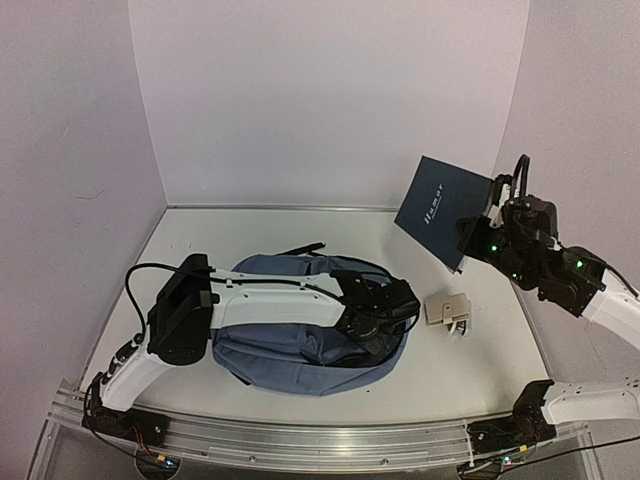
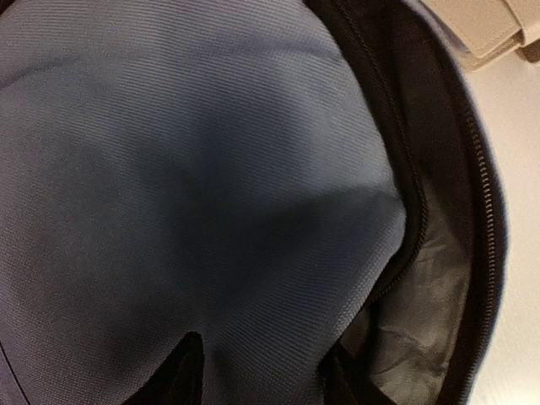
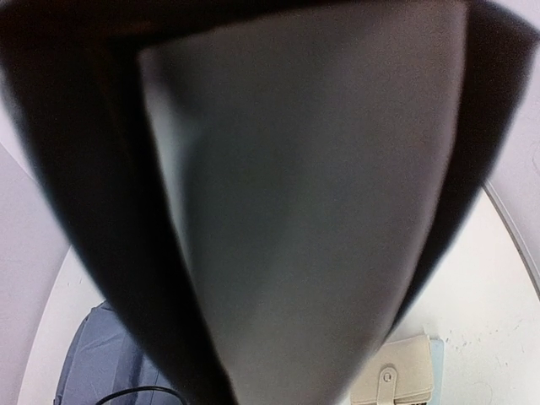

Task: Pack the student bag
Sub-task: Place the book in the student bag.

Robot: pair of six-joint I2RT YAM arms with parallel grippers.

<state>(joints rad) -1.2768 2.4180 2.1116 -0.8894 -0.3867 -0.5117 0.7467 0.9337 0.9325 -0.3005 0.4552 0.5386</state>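
Note:
The slate-blue student bag point(image 1: 290, 345) lies flat in the middle of the table, its zipped mouth gaping on the right side. My left gripper point(image 1: 375, 312) is pressed down on the bag beside that mouth. Its two dark fingertips point(image 2: 181, 375) stand either side of a ridge of blue fabric point(image 2: 253, 253); whether they clamp it does not show. The grey lining point(image 2: 430, 295) shows inside the open zipper point(image 2: 485, 211). My right gripper point(image 1: 487, 232) is shut on a dark navy book point(image 1: 440, 208), held tilted in the air at the right. That book point(image 3: 321, 211) fills the right wrist view, blurred.
A beige wallet point(image 1: 448, 309) with a snap tab lies on the table just right of the bag, below the raised book; the same wallet point(image 3: 396, 381) shows in the right wrist view. White walls close off the back and sides.

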